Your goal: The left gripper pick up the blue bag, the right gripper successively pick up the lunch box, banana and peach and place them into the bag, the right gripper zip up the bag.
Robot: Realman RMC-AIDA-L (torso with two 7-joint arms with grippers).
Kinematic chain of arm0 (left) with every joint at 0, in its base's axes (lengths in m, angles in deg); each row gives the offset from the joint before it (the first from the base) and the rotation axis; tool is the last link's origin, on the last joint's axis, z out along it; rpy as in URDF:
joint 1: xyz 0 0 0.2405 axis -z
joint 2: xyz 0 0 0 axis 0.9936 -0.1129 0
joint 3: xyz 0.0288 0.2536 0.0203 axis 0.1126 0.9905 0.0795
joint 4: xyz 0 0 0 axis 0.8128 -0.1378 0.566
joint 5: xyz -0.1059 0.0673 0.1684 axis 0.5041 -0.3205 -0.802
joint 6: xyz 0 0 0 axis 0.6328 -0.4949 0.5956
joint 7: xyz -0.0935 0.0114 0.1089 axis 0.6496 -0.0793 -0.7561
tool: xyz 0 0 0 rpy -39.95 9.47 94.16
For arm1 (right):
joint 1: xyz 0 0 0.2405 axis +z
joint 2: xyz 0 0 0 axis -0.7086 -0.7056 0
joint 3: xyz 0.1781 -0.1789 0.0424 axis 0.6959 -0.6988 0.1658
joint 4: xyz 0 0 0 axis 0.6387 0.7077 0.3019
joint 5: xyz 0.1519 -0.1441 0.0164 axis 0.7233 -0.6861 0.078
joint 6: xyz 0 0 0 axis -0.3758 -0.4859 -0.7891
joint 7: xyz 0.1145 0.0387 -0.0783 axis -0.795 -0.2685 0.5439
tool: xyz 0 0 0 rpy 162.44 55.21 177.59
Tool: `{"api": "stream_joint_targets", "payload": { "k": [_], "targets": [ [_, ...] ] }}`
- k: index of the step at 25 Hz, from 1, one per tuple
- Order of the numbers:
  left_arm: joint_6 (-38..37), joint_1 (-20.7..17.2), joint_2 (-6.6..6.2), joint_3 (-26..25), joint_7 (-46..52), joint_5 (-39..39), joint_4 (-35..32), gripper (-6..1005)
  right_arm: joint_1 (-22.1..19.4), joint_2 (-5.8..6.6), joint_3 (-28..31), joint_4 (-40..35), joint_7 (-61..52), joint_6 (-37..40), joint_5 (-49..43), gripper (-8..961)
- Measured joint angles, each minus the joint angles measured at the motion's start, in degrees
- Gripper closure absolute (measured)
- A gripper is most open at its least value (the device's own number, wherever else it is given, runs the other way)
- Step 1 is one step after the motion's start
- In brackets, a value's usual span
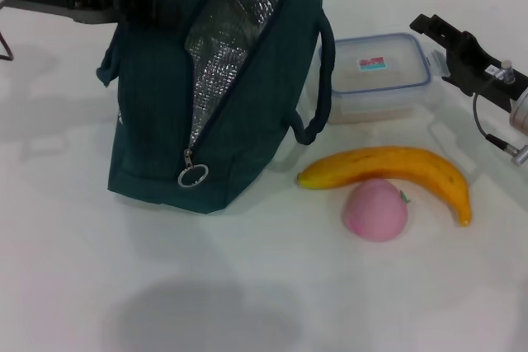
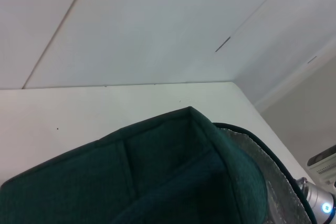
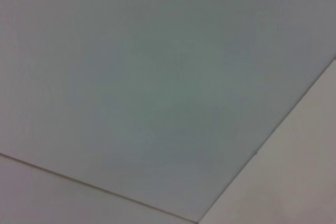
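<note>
The blue bag [image 1: 157, 121] stands left of centre in the head view, its zip open and the silver foil lining [image 1: 223, 47] showing. My left gripper [image 1: 142, 4] reaches in from the left and is shut on the bag's upper left edge. In the left wrist view the blue bag [image 2: 157, 177] fills the lower half. The lunch box [image 1: 375, 72] lies right of the bag. My right gripper [image 1: 433, 41] hovers open just off the box's right end. In front of the box, the banana [image 1: 396, 166] curves over the pink peach [image 1: 375, 210].
The ring zip pull [image 1: 193, 176] hangs at the bag's front. One handle loop [image 1: 318, 96] droops toward the lunch box. White table [image 1: 247, 302] spreads in front of the bag. The right wrist view holds only pale wall panels.
</note>
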Motion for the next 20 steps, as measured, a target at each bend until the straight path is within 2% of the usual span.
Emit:
{"api": "stream_joint_targets", "payload": {
  "k": [7, 12, 20],
  "targets": [
    [0.0, 0.0, 0.0, 0.1, -0.2, -0.1, 0.0, 962, -0.6, 0.03, -2.1, -0.8, 0.0, 1.2, -0.2, 132],
    [0.0, 0.0, -0.01, 0.1, -0.7, -0.2, 0.1, 962, -1.6, 0.04, -4.0, -2.5, 0.6, 0.9, -0.2, 352],
    [0.0, 0.0, 0.04, 0.5, -1.5, 0.0, 0.4, 963, -1.8, 0.0, -4.5, -2.7, 0.8, 0.7, -0.2, 571]
  ]
}}
